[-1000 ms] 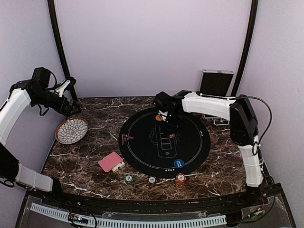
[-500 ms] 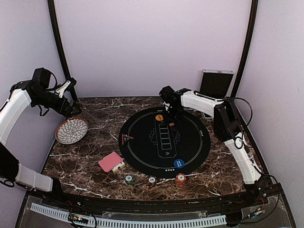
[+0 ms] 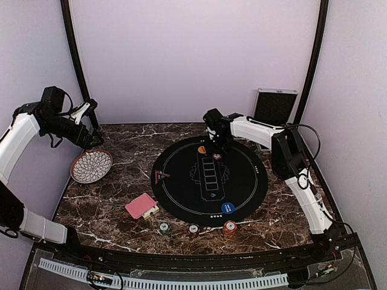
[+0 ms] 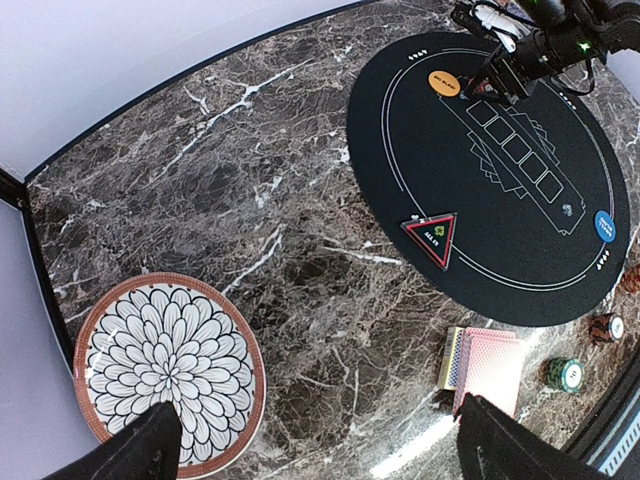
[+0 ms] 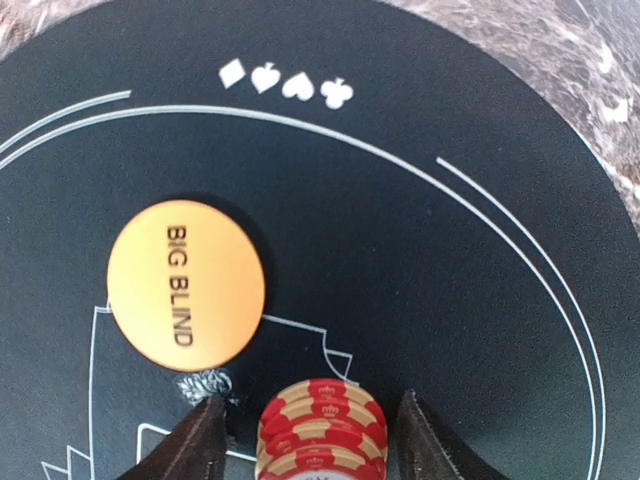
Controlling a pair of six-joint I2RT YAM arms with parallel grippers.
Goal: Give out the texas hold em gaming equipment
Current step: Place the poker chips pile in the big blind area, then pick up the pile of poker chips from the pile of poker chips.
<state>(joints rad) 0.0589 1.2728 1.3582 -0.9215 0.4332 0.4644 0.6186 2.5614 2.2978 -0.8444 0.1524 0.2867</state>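
Red chip stack [image 5: 322, 425] set toward 12 o'clock on black mat [image 5: 450, 250], straddled untouched by narrowly parted right gripper [image 5: 310, 440], orange Big Blind button [image 5: 186, 284] at its 10 o'clock, left gripper [image 4: 320, 450] spread wide near patterned plate [image 4: 165, 365]

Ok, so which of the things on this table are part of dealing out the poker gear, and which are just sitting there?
Part of the job:
red-backed card deck
red chip stack
green chips
orange-red chips
the chip between them
Big Blind button
blue button
silver case

Just lying about:
patterned plate
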